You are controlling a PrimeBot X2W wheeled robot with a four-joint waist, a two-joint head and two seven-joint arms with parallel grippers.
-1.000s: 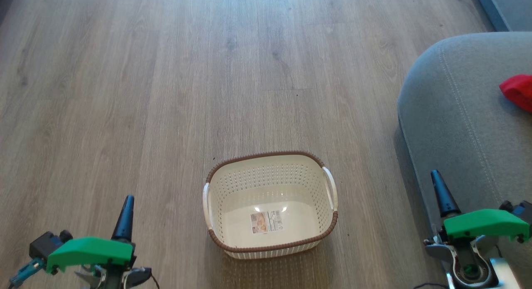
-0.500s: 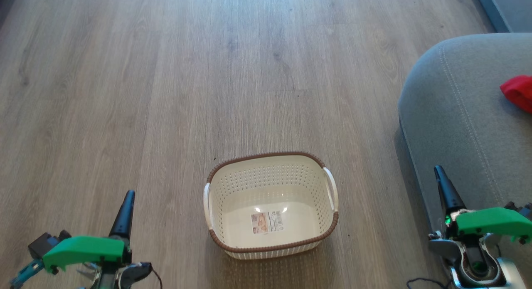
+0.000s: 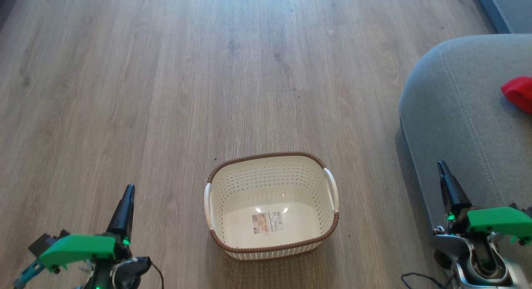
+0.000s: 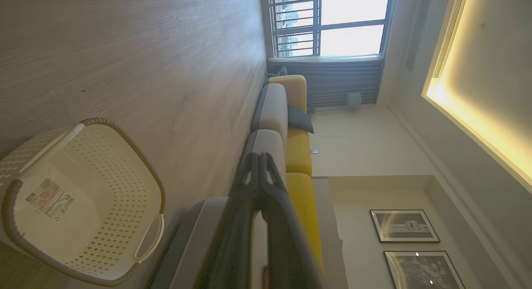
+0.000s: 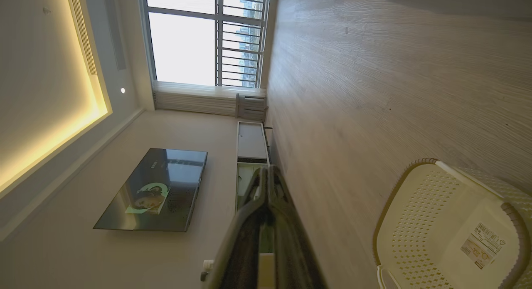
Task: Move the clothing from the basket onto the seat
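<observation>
Judging from how things lie, the carrying step looks finished or close to it. The basket [image 3: 270,179] stands upright on the wooden floor [image 3: 166,93], near the seat's long edge but apart from it, and its inside is bare down to the label sticker [image 3: 267,222] on the bottom. Red clothing [image 3: 518,93] lies on the seat [image 3: 457,114], well in from its rounded corner. The head view's right border cuts it off, so I cannot tell whether it is one garment or both. The left jaws are held up, pointing forward and nearly level, to the basket's left, the right jaws likewise to the basket's right, over the seat's edge in the head view. In each wrist view the two dark halves meet at the tip, so both pairs look pressed together with nothing between them. The next move, as I judge it, calls for little: a check that both garments rest fully on the seat, and arms kept clear of the basket.
</observation>
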